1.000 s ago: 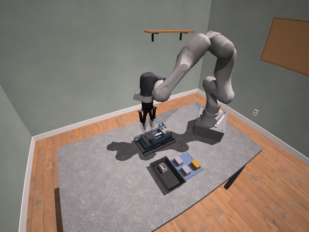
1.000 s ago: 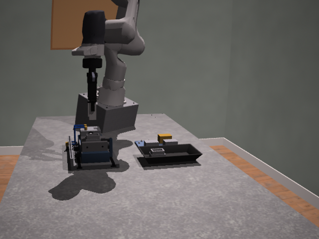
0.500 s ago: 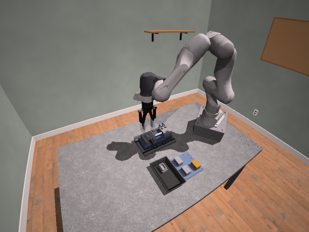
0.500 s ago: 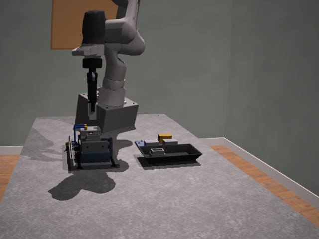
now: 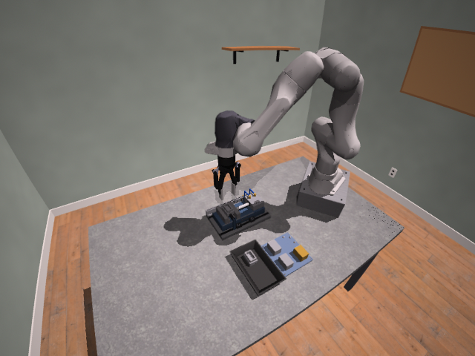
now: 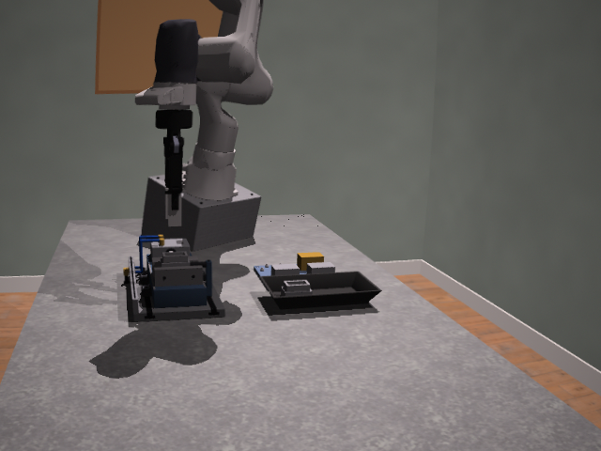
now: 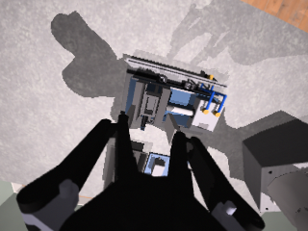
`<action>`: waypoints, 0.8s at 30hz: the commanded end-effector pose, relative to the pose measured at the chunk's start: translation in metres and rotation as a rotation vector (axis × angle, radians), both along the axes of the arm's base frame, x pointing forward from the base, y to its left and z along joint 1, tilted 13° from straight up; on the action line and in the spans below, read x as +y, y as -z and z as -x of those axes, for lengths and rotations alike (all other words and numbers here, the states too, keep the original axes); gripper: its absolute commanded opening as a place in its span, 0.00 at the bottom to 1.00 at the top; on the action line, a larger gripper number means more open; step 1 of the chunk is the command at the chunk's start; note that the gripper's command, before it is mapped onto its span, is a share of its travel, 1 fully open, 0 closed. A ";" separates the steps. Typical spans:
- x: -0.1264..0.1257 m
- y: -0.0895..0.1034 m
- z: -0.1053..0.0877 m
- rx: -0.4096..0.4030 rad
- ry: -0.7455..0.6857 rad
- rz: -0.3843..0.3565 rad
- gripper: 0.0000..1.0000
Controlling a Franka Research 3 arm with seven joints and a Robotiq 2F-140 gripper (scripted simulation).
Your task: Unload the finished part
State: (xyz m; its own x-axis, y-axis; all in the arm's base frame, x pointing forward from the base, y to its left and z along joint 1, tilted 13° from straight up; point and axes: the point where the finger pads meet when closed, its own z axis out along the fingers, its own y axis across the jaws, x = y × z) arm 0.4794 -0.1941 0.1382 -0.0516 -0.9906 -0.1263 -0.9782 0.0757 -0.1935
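Observation:
The blue and grey vise [image 5: 235,215] [image 6: 175,284] [image 7: 164,98] stands mid-table. A grey block with a dark recess [image 6: 170,253] shows at its top between the jaws. My gripper [image 5: 227,193] [image 6: 173,213] [image 7: 150,115] hangs straight above the vise's back end, well clear of it, with its fingers partly apart and nothing between them. The black outfeed tray [image 5: 240,274] [image 6: 334,297] lies in front and to the right of the vise. A small grey part with its pocket up [image 5: 249,257] [image 6: 296,286] lies flat on the tray floor near the tray's far end.
A blue mat [image 5: 295,242] beside the tray carries two grey blocks [image 5: 274,246] [image 5: 286,261] and an orange block [image 5: 300,251] [image 6: 309,259]. The robot base [image 5: 322,195] [image 6: 213,218] stands behind them. Blue tubing [image 5: 249,192] [image 6: 146,240] rises at the vise's back corner.

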 end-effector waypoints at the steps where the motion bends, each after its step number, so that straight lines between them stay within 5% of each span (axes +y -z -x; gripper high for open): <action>1: 0.001 0.000 0.000 0.000 -0.001 0.002 0.40; 24: 0.003 0.019 -0.004 0.001 -0.002 0.000 0.40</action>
State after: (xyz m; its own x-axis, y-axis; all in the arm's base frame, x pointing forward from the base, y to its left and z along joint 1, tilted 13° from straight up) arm 0.4810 -0.1923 0.1234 -0.0597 -0.9899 -0.1288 -0.9791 0.0832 -0.1855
